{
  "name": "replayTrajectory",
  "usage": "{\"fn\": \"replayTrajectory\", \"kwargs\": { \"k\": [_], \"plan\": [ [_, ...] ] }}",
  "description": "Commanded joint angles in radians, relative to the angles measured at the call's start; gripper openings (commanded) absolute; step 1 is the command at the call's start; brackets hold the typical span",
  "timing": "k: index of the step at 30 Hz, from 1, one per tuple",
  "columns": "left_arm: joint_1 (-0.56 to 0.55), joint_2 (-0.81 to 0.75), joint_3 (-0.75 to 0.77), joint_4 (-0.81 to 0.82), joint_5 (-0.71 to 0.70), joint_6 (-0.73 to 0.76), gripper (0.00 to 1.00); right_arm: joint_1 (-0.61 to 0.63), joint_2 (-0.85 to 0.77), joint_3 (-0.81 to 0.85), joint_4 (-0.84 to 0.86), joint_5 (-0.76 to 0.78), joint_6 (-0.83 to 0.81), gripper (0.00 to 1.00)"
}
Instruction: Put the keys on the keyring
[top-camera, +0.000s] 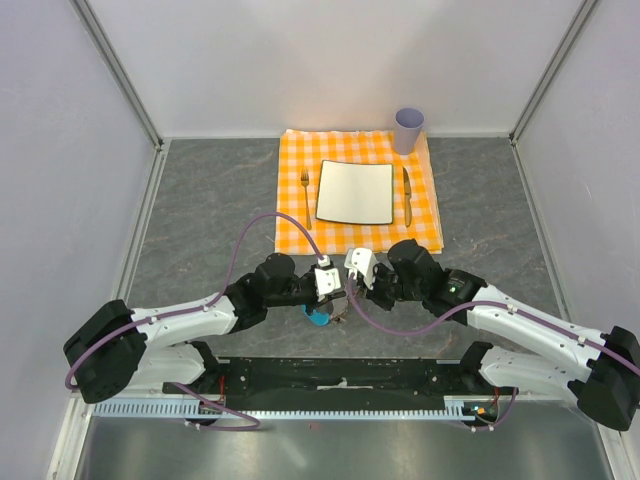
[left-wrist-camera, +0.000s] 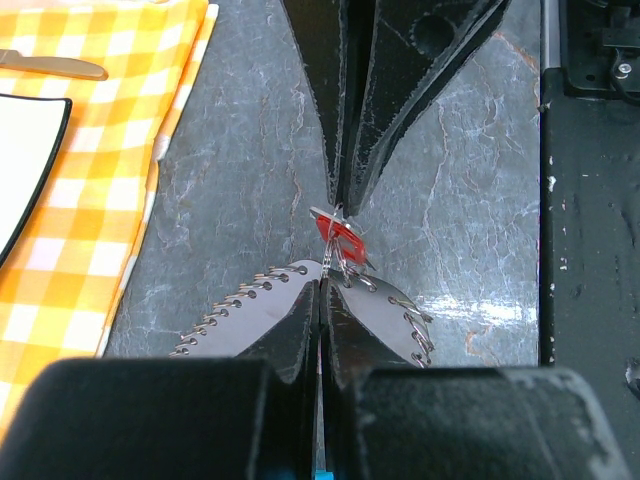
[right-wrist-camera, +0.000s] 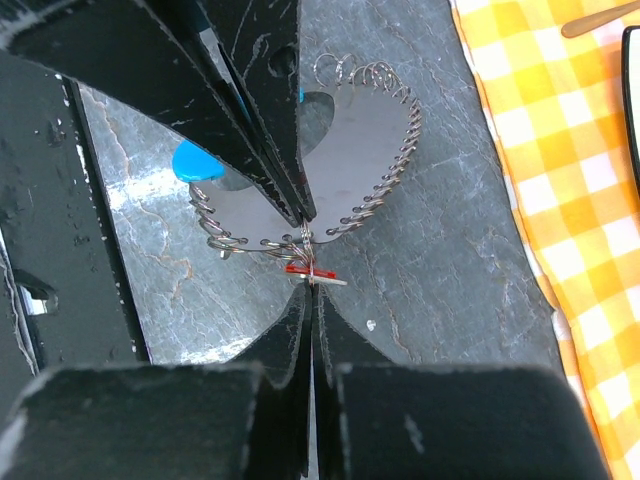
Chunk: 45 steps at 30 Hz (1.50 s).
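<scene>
From above we see both arms meet tip to tip over the grey table (top-camera: 200, 200), between their bases and just short of the orange checked cloth (top-camera: 300, 225). On the cloth sit a white plate (top-camera: 355, 192), a fork (top-camera: 306, 185), a knife (top-camera: 407, 195) and a cup (top-camera: 408, 128). In that view the fingers hide nearly all of the work, and only the blue tab (top-camera: 318, 317) peeks out below them.

The wrist cameras fill this in. The left gripper (left-wrist-camera: 322, 288) is clenched, and a thin wire of the keyring (left-wrist-camera: 395, 310) runs up from between its tips. The ring's silvery coiled loop spreads to both sides just above the table. The right gripper (right-wrist-camera: 311, 295) is also clenched. The red key (right-wrist-camera: 299, 268) sits right at its tips, with its short blade sticking out sideways. It seems pinched there, though the contact is too small for us to be sure. Only the right wrist view shows the full loop and the tab beside the left fingers
</scene>
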<state>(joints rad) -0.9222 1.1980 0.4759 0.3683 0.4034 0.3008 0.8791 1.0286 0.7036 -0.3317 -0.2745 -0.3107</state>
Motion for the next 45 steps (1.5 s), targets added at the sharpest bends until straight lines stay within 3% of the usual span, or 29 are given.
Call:
{"fn": "replayTrajectory", "kwargs": {
  "k": [1, 45],
  "plan": [
    [-0.001, -0.005, 0.035, 0.037, 0.022, 0.009, 0.02, 0.003, -0.009, 0.014, 0.006, 0.023, -0.004, 0.0],
    [-0.001, 0.025, 0.056, 0.07, 0.103, -0.037, 0.02, 0.011, 0.024, 0.02, 0.016, -0.069, -0.004, 0.0]
  ]
}}
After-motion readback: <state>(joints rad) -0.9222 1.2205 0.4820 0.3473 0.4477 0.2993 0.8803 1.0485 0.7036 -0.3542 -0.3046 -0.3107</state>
